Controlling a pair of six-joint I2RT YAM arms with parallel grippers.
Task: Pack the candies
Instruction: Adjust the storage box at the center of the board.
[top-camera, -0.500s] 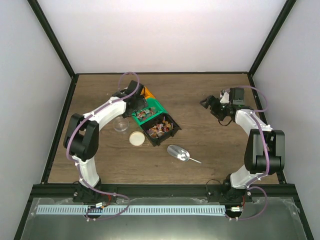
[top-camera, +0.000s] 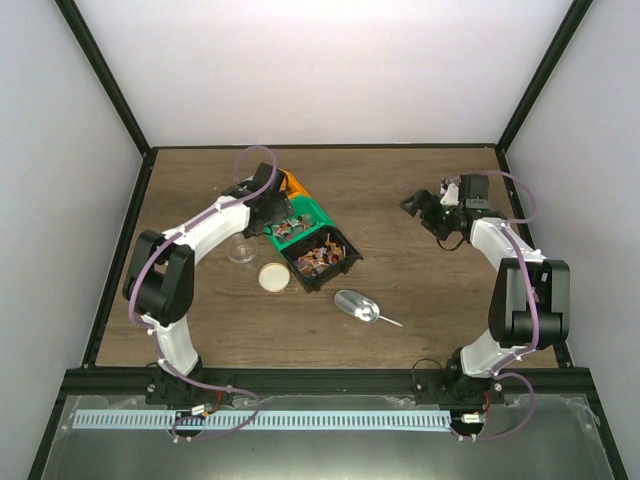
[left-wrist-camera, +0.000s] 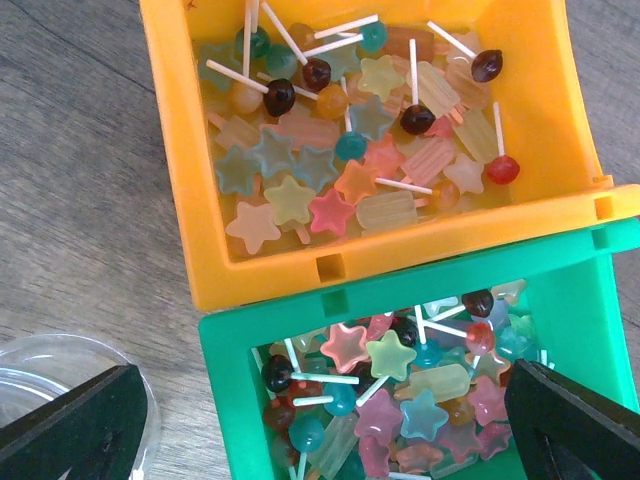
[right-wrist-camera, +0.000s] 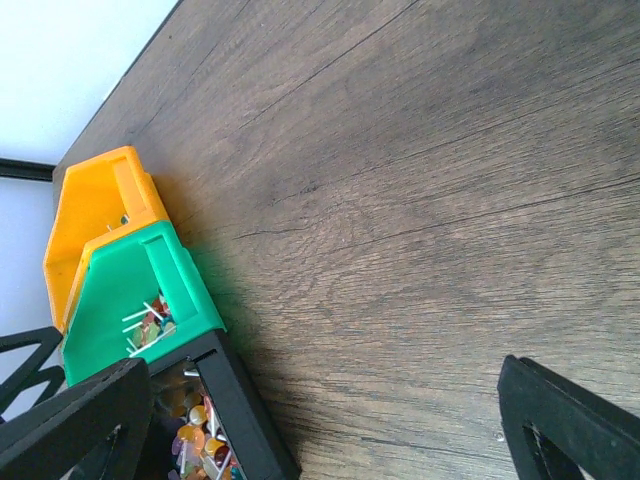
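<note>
The candies are small lollipops and star-shaped sweets in mixed colours. They fill the orange bin (left-wrist-camera: 200, 200), the green bin (left-wrist-camera: 225, 400) and the black bin (top-camera: 322, 258). The candies (left-wrist-camera: 350, 180) in the orange bin and those in the green bin (left-wrist-camera: 400, 400) lie right under my left gripper (left-wrist-camera: 325, 405). It is open and empty, hovering over the seam between the two bins (top-camera: 268, 203). My right gripper (top-camera: 430, 212) is open and empty above bare table at the right, far from the bins (right-wrist-camera: 325, 400).
A clear plastic cup (top-camera: 241, 249) stands left of the bins and shows in the left wrist view (left-wrist-camera: 60, 390). A round beige lid (top-camera: 273, 277) lies in front of it. A silver scoop (top-camera: 358, 306) lies right of the lid. The right wrist view shows the bin row (right-wrist-camera: 120, 290).
My left gripper has barely moved over the bins. The right arm has barely moved.
</note>
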